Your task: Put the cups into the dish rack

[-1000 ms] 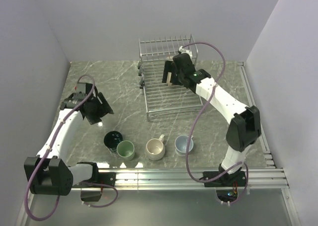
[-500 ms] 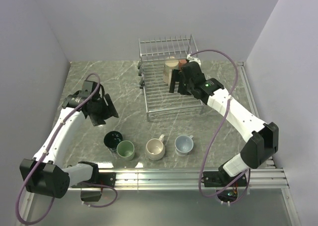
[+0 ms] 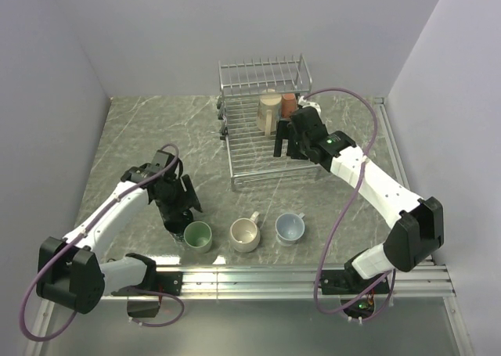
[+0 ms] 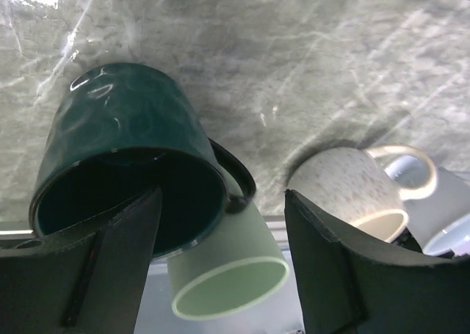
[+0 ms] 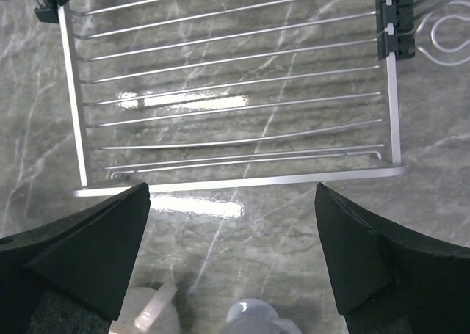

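The silver dish rack [image 3: 252, 154] stands at the back middle of the table. The tall cream mug [image 3: 268, 112] and the small reddish-brown mug [image 3: 289, 104] stand in it near the tines. My right gripper [image 3: 286, 142] is open and empty above the rack's grid base [image 5: 235, 114]. My left gripper [image 3: 178, 205] is open, low over the dark teal mug [image 4: 125, 136], with one finger [image 4: 110, 268] across its mouth and its handle between the jaws. The light green mug [image 3: 198, 235], beige mug [image 3: 245, 234] and pale blue-white mug [image 3: 290, 228] stand in a row near the front.
The light green mug [image 4: 228, 271] touches the teal mug's handle side and lies between my left fingers in the wrist view. The beige mug [image 4: 352, 194] and pale blue-white mug [image 4: 437, 209] stand further right. Grey walls enclose the table; a metal rail [image 3: 297, 276] runs along the front.
My right gripper has let go of the cream mug in the rack and drawn back towards the rack's front. My left arm has swung right and down onto the dark teal mug.
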Motion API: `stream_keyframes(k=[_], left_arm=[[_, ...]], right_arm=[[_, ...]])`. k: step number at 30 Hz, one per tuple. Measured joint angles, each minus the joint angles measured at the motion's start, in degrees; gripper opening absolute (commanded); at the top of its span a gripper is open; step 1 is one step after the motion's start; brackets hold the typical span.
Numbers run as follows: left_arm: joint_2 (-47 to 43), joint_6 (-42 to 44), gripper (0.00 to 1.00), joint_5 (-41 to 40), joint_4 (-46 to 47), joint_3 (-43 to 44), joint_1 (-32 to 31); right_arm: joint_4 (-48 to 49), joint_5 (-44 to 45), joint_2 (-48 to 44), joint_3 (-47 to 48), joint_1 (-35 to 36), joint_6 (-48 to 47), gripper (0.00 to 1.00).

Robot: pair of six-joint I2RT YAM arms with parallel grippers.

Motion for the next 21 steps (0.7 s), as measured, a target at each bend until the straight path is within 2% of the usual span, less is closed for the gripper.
stream_keyframes(k=[7,9,10,11,13,14,17,21], left_arm=[[0.7,-1.7,0.65,-1.3,4.7,-4.1,-0.6],[2.4,-2.1,0.58,-1.5,6.4,-4.6,-0.8],[3.3,-2.1,0.51,-1.5,7.3,-4.8,-0.9],[4.2,-2.4,0.39,-1.5,7.9,-4.9,-1.1],[5.5,-2.6,0.29,-1.5,8.9,-4.9,-1.7],[5.9,-2.4,0.16,-1.6,9.4,-4.9,-1.9],[6.6,-2.4,0.01,-2.3,8.9,-3.7,-2.2],[6.9,-1.8,0.01,-3.7,7.0,-1.2,-2.3]], right_arm=[[0.0,-0.2,-0.7,-0.4,-0.5,-0.5,1.00],[0.0,-0.2,-0.9,-0.5,-0.5,-0.8,1.00],[0.0,-0.2,-0.9,-0.5,-0.5,-0.9,1.00],[0.0,-0.2,-1.0,-0.5,-0.5,-0.9,1.00],[0.1,-0.2,-1.0,-0.7,-0.6,-1.1,1.00],[0.1,-0.2,-1.0,-1.0,-0.6,-1.2,1.00],[0.1,-0.2,-1.2,-1.7,-0.7,-1.3,1.00],[0.1,-0.3,-1.2,-2.1,-0.9,-1.4,1.00]])
